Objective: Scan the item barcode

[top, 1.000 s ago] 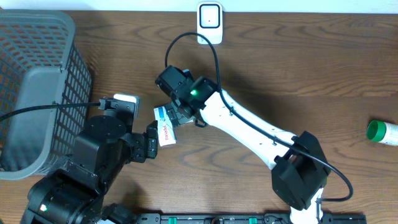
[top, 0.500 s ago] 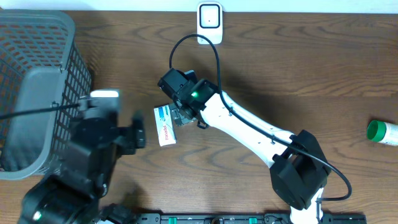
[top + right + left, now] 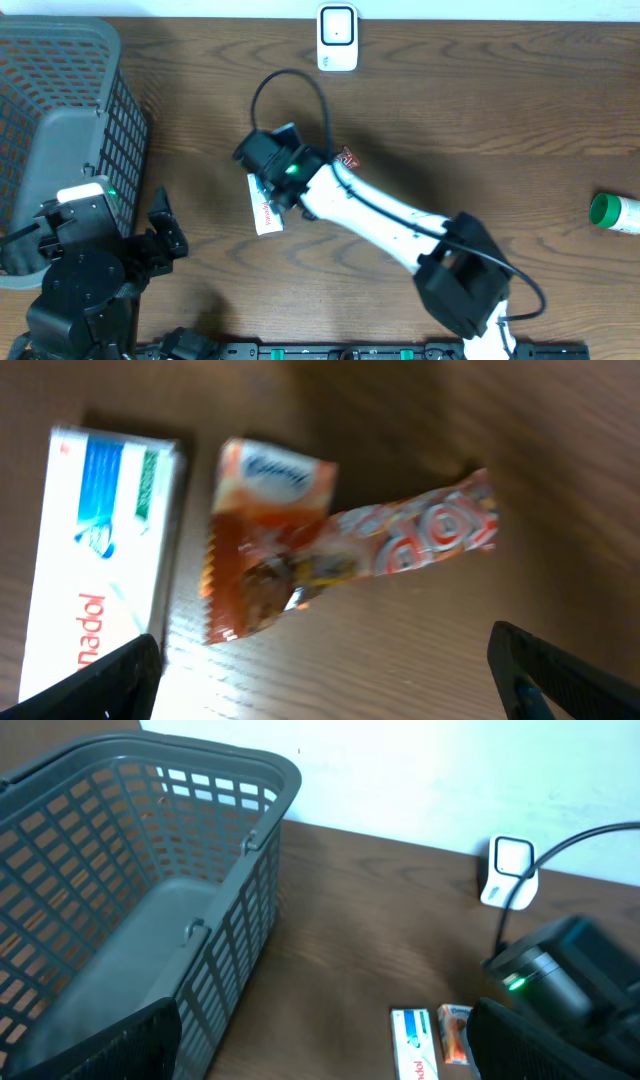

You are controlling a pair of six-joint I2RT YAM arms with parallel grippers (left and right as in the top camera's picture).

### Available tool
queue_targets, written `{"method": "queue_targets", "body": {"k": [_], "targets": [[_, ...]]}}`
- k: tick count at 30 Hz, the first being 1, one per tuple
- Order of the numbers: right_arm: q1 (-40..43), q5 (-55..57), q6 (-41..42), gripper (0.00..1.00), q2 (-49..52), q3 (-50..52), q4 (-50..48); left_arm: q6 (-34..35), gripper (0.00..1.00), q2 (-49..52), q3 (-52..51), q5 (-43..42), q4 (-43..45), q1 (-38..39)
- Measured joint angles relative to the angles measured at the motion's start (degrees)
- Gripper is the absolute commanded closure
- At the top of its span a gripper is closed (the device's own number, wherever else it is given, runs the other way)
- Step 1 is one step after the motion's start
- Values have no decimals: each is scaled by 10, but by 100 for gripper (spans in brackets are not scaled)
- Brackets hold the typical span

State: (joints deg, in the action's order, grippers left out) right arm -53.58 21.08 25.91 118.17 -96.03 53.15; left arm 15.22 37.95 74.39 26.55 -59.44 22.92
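A white and blue box [image 3: 263,207] lies flat on the table, with an orange snack packet [image 3: 262,550] and a red-and-white wrapper [image 3: 425,533] right beside it. My right gripper [image 3: 325,682] hovers open just above these, with nothing between its fingers [image 3: 560,672]. In the overhead view its wrist [image 3: 272,162] covers most of the packets. My left gripper [image 3: 320,1062] is open and empty, well left of the box and next to the basket. The white scanner [image 3: 337,37] stands at the table's far edge.
A grey mesh basket [image 3: 60,120] fills the left side. A green-capped bottle [image 3: 612,212] lies at the far right. The right arm's black cable [image 3: 300,85] loops toward its wrist. Bare wood lies between the scanner and the packets.
My left arm has pulled back from the box toward the lower left, near the basket. My right wrist has shifted left and down over the packets. The box has stayed in place.
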Motion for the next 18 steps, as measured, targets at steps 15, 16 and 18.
{"method": "queue_targets", "body": {"k": [15, 16, 18], "targets": [[-43, 108, 37, 13, 33, 2, -13, 0, 9, 0, 0, 4, -26, 0], [-43, 109, 38, 13, 34, 2, -17, 0, 8, 0, 0, 4, -29, 0], [-43, 111, 38, 13, 37, 2, -22, 0, 9, 0, 0, 4, -33, 0]]}}
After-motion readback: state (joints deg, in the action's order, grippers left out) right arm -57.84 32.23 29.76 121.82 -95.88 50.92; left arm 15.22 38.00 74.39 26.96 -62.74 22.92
